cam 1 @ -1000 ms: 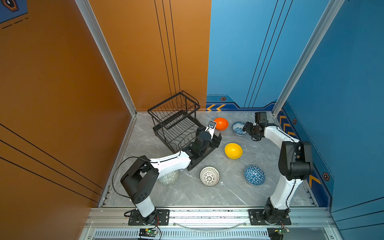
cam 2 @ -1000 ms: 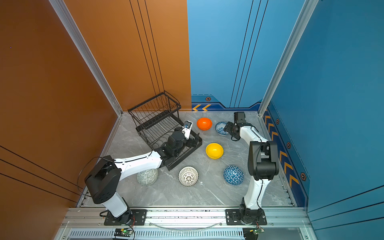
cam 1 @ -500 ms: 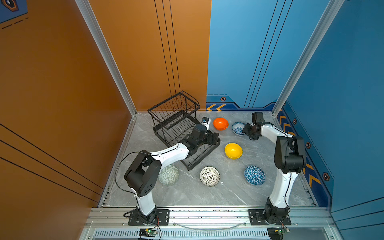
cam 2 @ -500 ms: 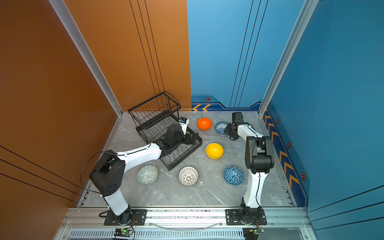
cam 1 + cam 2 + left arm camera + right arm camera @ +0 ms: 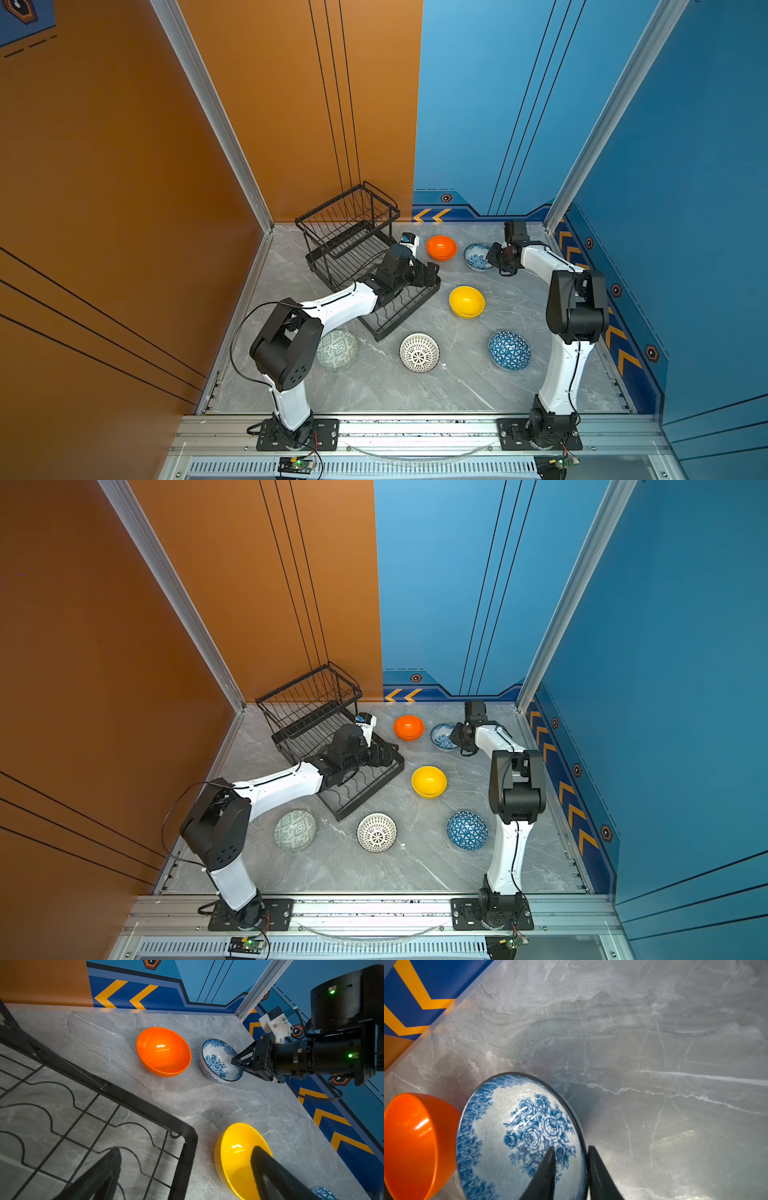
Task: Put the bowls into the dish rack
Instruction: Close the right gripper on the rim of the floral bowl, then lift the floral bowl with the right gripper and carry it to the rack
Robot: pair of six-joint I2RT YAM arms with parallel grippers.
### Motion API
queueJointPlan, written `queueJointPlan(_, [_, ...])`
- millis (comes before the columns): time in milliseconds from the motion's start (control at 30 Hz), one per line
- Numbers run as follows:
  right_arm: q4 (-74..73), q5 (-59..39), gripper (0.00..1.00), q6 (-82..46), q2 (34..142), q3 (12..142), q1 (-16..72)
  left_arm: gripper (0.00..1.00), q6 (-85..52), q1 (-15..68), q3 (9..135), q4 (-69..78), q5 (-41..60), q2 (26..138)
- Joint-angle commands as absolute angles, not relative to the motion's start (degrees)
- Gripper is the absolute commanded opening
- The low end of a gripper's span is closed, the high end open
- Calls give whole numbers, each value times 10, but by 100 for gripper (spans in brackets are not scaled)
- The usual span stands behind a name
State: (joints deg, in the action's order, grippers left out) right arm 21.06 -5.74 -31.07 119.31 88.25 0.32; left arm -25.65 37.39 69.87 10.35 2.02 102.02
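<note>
Glazed white-and-blue floral ceramic bowl (image 5: 519, 1126) sits well right of black wire dish rack (image 5: 145, 1108). Likely slick, brittle: pinch rim. Right gripper (image 5: 571, 1147) straddles rim, not clamped; left gripper (image 5: 186, 1150) wide open over rack corner.

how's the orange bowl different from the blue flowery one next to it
The orange bowl is plain and glossy; the floral bowl is white with blue roses. The orange bowl sits free, while the right gripper straddles the floral bowl's rim, one finger inside, one outside. Both rest open-side-up on the table, outside the dish rack.
</note>
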Motion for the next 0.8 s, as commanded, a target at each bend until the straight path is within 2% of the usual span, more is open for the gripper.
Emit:
queueJointPlan(0, [234, -40, 27, -298, 1209, 896, 1, 98, -269, 367, 709, 88, 32, 1021])
queueJointPlan(200, [235, -39, 23, -296, 1215, 902, 1, 98, -271, 365, 709, 85, 35, 1020])
queueJointPlan(300, [238, -32, 15, -292, 1213, 903, 1, 98, -271, 364, 711, 84, 35, 1017])
queueJointPlan(467, [253, -4, 7, -278, 1198, 905, 6, 98, -277, 363, 711, 81, 36, 1010])
queueJointPlan(600, [275, 56, 3, -254, 1160, 910, 24, 98, -289, 362, 714, 71, 37, 1002])
queueJointPlan(767, [286, 176, 0, -195, 1097, 908, 75, 98, -333, 347, 711, 60, 49, 980])
